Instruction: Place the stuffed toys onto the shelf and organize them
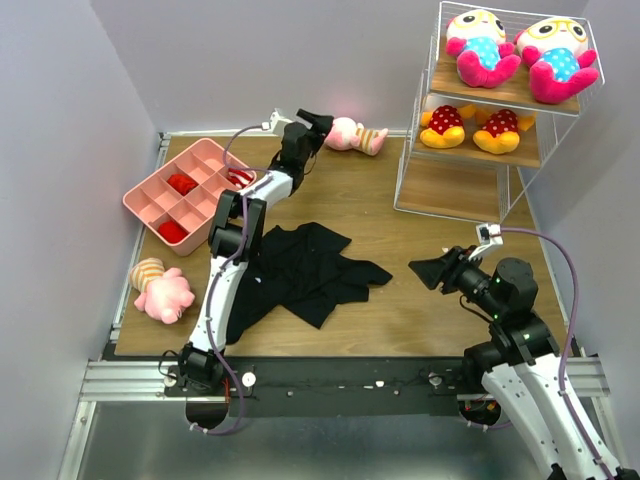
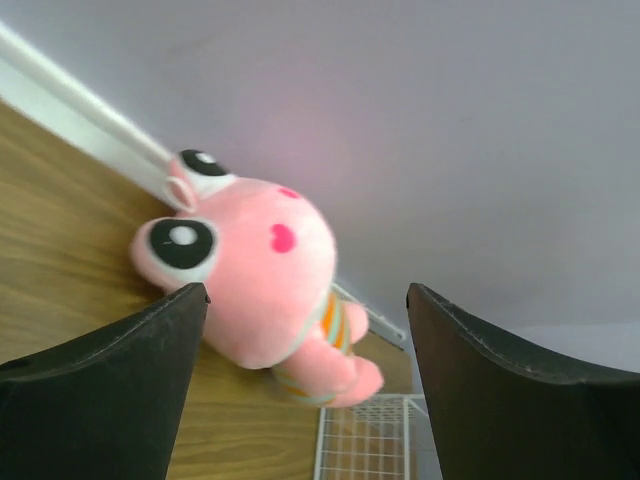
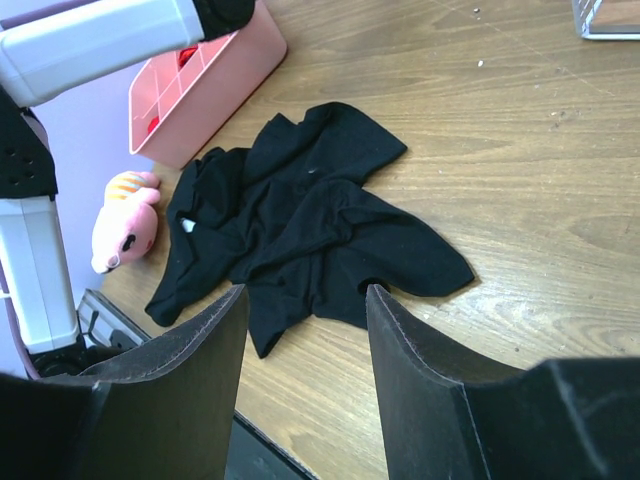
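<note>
The shelf (image 1: 470, 190) stands at the far right. Two white-faced blue dolls (image 1: 480, 45) lie on its top board and two yellow-orange dolls (image 1: 445, 125) on the middle board. A pale pink striped doll (image 1: 352, 134) lies at the back wall; in the left wrist view it (image 2: 260, 275) sits just ahead of my open, empty left gripper (image 2: 305, 300), (image 1: 318, 124). A second pink doll (image 1: 163, 290) lies at the near left and shows in the right wrist view (image 3: 125, 220). My right gripper (image 1: 428, 271), (image 3: 305, 300) is open and empty over the table.
A black cloth garment (image 1: 305, 270) is spread mid-table, also in the right wrist view (image 3: 300, 225). A pink compartment tray (image 1: 180, 205) with red items stands at the far left. The shelf's bottom wire frame (image 2: 365, 440) shows close to the left gripper.
</note>
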### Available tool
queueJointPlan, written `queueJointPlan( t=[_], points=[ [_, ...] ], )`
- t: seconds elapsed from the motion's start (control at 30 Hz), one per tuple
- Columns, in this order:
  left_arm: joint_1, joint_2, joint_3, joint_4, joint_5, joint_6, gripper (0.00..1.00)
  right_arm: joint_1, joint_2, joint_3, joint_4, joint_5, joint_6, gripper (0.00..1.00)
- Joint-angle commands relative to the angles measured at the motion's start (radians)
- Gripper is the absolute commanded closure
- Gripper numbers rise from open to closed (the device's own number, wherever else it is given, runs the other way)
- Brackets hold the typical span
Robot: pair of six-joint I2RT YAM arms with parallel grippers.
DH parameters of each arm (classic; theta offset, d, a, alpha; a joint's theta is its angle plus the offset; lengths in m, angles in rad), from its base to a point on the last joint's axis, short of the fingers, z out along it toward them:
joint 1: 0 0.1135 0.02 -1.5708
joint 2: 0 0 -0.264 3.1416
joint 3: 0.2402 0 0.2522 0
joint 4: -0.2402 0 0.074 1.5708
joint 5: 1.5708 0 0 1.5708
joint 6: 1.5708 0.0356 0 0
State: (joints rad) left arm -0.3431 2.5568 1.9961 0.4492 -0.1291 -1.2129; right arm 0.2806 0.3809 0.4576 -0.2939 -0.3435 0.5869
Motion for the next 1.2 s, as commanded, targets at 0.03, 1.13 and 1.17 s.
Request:
queueJointPlan(
  t=[0.03,1.13,1.17],
  points=[
    [-0.025,0.111,0.159,-0.024,-0.024,-0.036,0.04,0.006,0.016,0.052,-0.019,0.026,-0.013,0.42],
    [-0.045,0.232,0.195,0.273,-0.149,-0.068,1.00,0.006,0.182,0.027,0.119,0.027,-0.041,0.42],
    [-0.037,0.161,0.141,0.293,-0.129,-0.068,1.00,0.006,0.173,0.023,0.116,0.028,-0.054,0.42]
  ],
)
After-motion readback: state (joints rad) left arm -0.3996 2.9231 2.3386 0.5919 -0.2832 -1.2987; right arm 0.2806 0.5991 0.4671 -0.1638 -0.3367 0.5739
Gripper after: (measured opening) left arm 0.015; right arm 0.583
